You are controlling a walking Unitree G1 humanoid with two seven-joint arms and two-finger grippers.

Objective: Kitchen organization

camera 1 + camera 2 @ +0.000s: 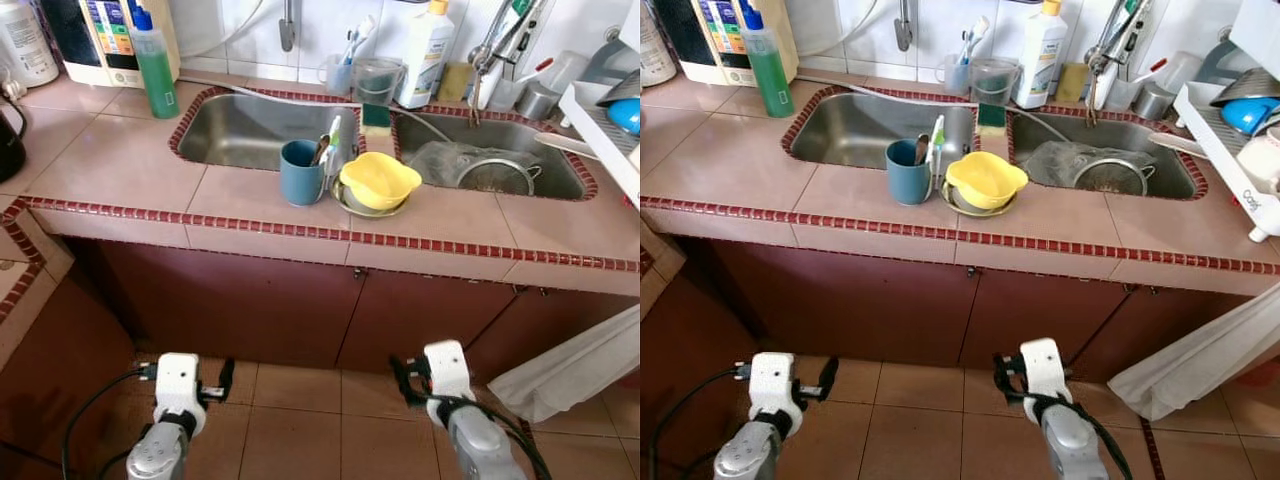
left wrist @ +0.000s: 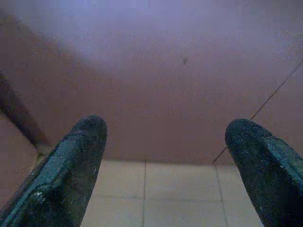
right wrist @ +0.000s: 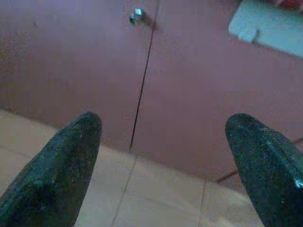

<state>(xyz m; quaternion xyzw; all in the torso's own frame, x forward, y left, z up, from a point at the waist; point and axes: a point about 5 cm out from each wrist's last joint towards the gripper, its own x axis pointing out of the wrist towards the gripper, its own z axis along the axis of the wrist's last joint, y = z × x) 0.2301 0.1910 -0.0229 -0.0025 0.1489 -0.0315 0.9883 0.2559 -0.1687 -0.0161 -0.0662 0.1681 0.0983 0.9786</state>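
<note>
Steel sink basins [image 1: 250, 130]: two
Blue plastic cups [image 1: 300, 172]: one (utensils inside)
Yellow plastic bowls [image 1: 379, 180]: one
Green liquid bottles [image 1: 155, 66]: one
White bottles [image 1: 426, 55]: two

Little lettering can be read on the table. A white dish rack [image 1: 1240, 170] at the right edge carries dark lettering on its side that appears to start "Co", the rest too small to make out. Printed labels on a white box [image 1: 100, 35] and a white bottle [image 1: 425, 55] by the back wall are illegible.
</note>
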